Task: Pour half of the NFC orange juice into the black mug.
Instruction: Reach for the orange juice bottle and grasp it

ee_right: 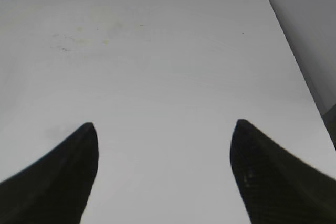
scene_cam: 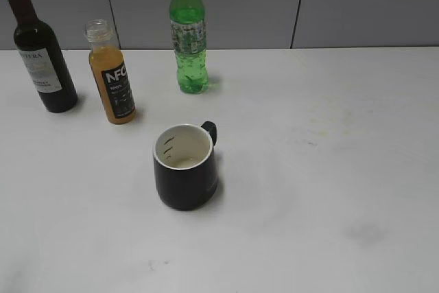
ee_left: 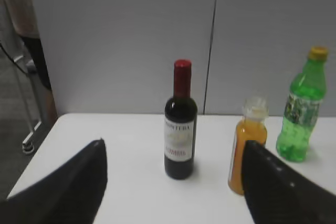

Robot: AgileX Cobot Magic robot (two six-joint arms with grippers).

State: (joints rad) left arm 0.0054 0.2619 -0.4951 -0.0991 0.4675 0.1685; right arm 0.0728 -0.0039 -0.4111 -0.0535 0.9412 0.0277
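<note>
The NFC orange juice bottle [scene_cam: 114, 77] stands upright at the back left of the white table. It also shows in the left wrist view [ee_left: 247, 148], partly behind my right finger. The black mug [scene_cam: 186, 167] with a white inside stands near the middle, handle to the back right. It shows in neither wrist view. My left gripper [ee_left: 173, 153] is open and empty, well short of the bottles. My right gripper [ee_right: 164, 127] is open and empty over bare table. Neither gripper shows in the exterior view.
A dark wine bottle [scene_cam: 40, 49] stands left of the juice and shows in the left wrist view [ee_left: 180, 121]. A green soda bottle [scene_cam: 188, 32] stands behind and to the right, also in the left wrist view [ee_left: 302, 111]. A grey wall runs behind. The table's right edge [ee_right: 294, 61] is near.
</note>
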